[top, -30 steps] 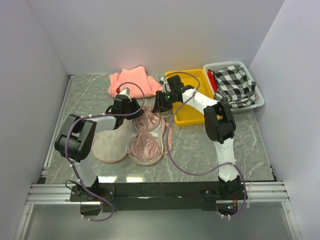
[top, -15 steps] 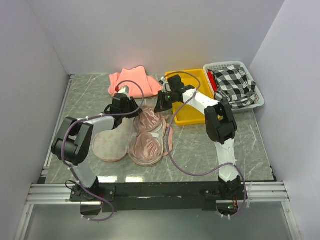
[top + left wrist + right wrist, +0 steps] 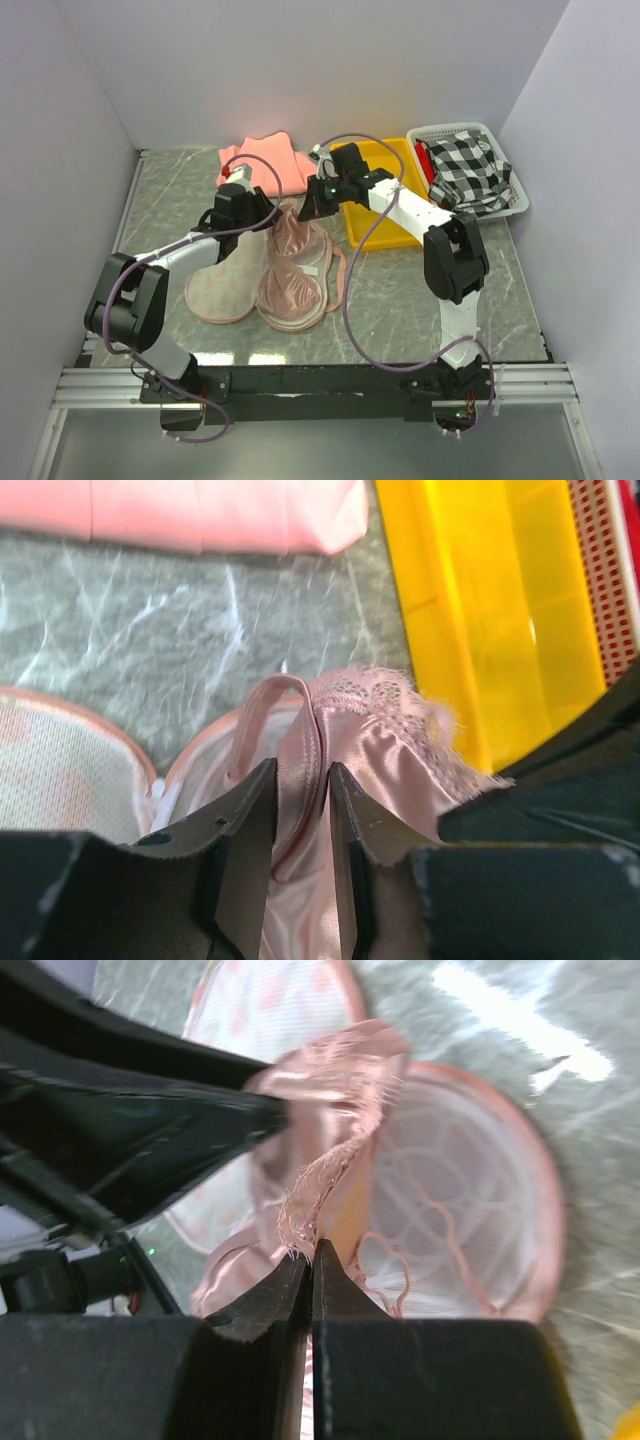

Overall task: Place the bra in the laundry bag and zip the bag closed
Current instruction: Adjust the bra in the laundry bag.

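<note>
**A:** Left end effector point(image 3: 298, 772), what's it doing?

**B:** It's clamped on a satin fold at the top edge of the bra point(image 3: 296, 268). The right end effector point(image 3: 310, 1252) is pinched tight on the lace trim of that same top edge (its wrist view shows the frayed lace right at the tips). The two sit close together, facing each other across the raised fabric.

**A:** And the rest of the bra?

**B:** Its near cup lies flat, nearest the arm bases. It overlaps the right side of the laundry bag point(image 3: 222, 287), whose printed left half lies open on the tabletop point(image 3: 400, 290). I can't tell whether the cup sits inside the bag or only on it.

**A:** Farther back?

**B:** Just beyond the right end effector is a yellow bin point(image 3: 392, 232). A folded salmon-pink cloth point(image 3: 262, 155) lies at the back edge, behind the left end effector. In the far right corner, touching the bin, is a white basket point(image 3: 519, 206) holding a black-and-white checked cloth point(image 3: 466, 170).
</note>
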Tool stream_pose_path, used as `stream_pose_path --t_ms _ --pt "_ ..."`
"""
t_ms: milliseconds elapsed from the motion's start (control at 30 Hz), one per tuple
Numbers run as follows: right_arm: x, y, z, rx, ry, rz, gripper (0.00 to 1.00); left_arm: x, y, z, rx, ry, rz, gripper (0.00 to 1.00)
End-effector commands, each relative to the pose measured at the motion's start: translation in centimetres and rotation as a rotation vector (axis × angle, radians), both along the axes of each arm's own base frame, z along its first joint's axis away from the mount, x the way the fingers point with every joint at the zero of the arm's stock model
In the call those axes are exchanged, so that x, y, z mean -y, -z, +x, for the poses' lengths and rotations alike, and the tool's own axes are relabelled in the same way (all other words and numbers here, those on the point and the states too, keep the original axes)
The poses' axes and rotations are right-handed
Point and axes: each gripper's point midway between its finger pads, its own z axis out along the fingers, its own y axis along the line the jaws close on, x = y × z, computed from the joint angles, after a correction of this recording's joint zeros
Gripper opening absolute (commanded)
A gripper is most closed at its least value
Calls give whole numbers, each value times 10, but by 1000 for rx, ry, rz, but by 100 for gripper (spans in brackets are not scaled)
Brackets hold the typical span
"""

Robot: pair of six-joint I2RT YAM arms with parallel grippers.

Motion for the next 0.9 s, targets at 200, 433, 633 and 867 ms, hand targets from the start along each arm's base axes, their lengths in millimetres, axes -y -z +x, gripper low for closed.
stream_pose_path --t_ms 200,433,633,867 --pt "-22 -13 -26 -47 -96 92 8 -4 -11 -9 30 1 -9 33" --pt "-17 16 -10 -77 -35 35 9 -3 -8 -7 23 4 -10 33" --pt "-11 43 5 -125 8 -24 10 -3 0 -6 2 -6 -6 33" --pt "10 55 19 -114 113 -100 8 0 11 -2 -23 -5 -13 32"
